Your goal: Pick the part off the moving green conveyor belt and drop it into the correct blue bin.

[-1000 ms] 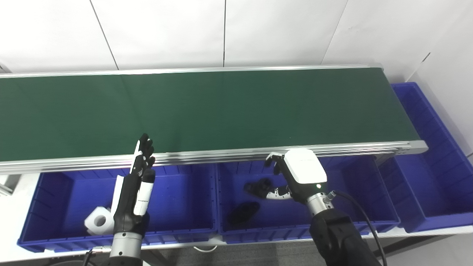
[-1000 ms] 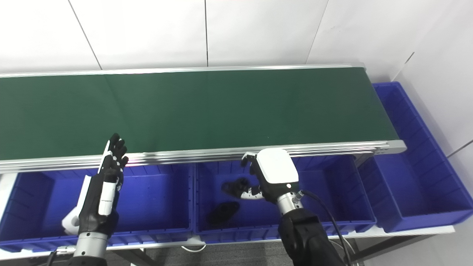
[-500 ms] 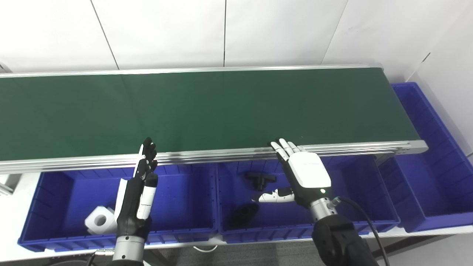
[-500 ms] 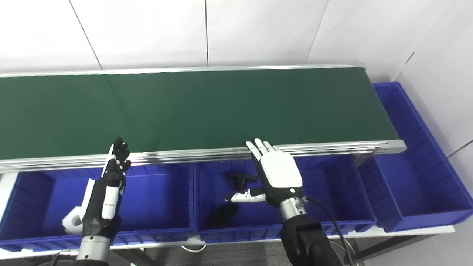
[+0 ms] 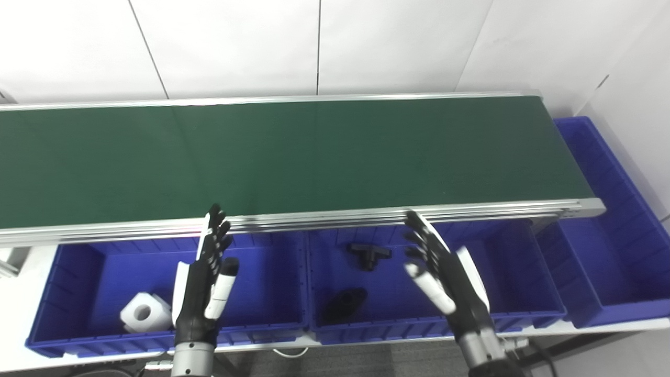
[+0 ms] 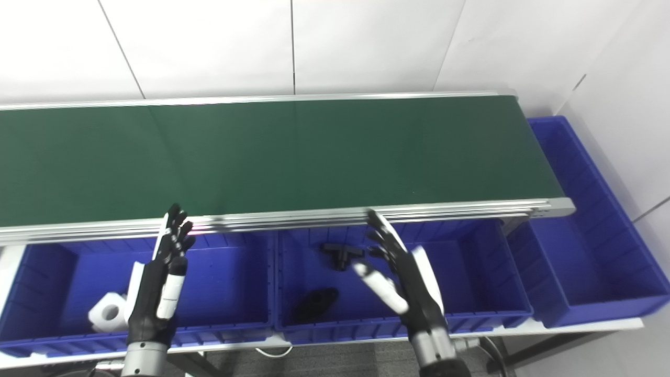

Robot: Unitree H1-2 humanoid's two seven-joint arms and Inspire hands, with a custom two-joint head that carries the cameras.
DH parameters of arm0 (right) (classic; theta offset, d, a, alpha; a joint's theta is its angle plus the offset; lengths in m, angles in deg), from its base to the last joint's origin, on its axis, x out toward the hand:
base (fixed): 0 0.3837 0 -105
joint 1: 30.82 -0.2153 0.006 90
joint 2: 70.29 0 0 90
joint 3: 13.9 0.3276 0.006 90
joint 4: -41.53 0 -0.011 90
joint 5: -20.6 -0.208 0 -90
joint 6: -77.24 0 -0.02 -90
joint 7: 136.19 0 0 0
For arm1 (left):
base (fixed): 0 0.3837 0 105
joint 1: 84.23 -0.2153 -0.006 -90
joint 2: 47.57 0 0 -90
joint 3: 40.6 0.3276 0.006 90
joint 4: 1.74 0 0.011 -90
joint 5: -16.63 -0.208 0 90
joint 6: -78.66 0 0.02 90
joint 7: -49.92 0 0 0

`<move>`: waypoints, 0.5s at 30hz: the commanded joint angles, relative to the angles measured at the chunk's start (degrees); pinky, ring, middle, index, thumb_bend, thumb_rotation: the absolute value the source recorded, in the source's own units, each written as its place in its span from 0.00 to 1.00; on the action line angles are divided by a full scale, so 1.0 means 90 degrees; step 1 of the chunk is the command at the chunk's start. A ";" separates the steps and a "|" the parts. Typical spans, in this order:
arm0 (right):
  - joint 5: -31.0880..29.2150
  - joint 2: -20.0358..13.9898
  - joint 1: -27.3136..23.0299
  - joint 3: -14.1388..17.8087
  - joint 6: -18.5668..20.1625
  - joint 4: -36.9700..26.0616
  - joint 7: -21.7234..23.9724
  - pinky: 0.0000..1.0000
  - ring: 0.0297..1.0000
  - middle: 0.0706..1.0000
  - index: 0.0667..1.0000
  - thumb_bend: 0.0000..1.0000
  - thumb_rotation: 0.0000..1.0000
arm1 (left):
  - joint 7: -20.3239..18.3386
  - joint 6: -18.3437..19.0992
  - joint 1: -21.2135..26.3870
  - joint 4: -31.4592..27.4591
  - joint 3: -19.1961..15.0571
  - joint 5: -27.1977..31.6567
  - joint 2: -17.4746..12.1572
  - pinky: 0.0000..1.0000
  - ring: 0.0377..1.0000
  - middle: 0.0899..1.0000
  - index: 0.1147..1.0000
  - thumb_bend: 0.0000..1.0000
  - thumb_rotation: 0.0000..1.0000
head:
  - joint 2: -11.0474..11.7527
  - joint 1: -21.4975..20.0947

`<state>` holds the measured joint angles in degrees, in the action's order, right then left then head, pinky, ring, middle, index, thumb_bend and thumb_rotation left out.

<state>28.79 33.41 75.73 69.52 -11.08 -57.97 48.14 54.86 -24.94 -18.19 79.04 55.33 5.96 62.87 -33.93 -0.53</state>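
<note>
1. Left eye view: the right hand [image 5: 450,277] is spread wide and holds nothing. The black T-shaped part [image 5: 369,254] lies in the middle bin [image 5: 502,314], at ten o'clock from that hand. The matte green belt [image 5: 293,157] is bare.
2. Right eye view: the left hand [image 6: 159,285] is wide and empty over the left bin [image 6: 225,324], which holds a white blocky part [image 6: 107,313]. Risk, as I judge it: a late reach misses the next part.

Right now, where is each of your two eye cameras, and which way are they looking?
Left eye view: on the head's left, looking down at the green conveyor belt and middle blue bin; the open left hand and right hand show.
Right eye view: on the head's right, facing likewise; everything sits further left in the picture.
Shared: both hands, the black T-shaped part, the white block.
</note>
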 commanded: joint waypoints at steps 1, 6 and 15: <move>-0.0366 0.0214 -0.0250 0.0085 -0.1034 0.0223 -0.0184 0.88 0.93 0.97 0.99 0.95 0.99 | 0.0129 -0.0404 -0.0007 -0.0093 0.0033 -0.0114 0.0063 0.91 0.95 0.99 1.00 0.68 0.98 | 0.0060 0.0077; -0.0476 0.0283 -0.0471 0.0199 -0.2152 0.1206 -0.0361 0.90 0.94 0.98 1.00 0.93 0.99 | 0.0264 -0.0498 -0.0030 -0.0024 0.0036 -0.0271 0.0112 0.89 0.94 0.98 1.00 0.66 0.97 | 0.0107 0.0144; -0.0150 0.0200 -0.0459 0.0098 -0.2387 0.1505 -0.0450 0.91 0.93 0.99 1.00 0.96 1.00 | 0.0309 -0.0652 -0.0101 0.0051 0.0066 -0.0430 0.0155 0.88 0.93 0.98 1.00 0.66 0.98 | 0.0231 0.0415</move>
<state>27.19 35.33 71.97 70.63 -29.65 -43.79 44.36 56.56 -28.62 -19.18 80.45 55.50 2.54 63.85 -32.17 2.64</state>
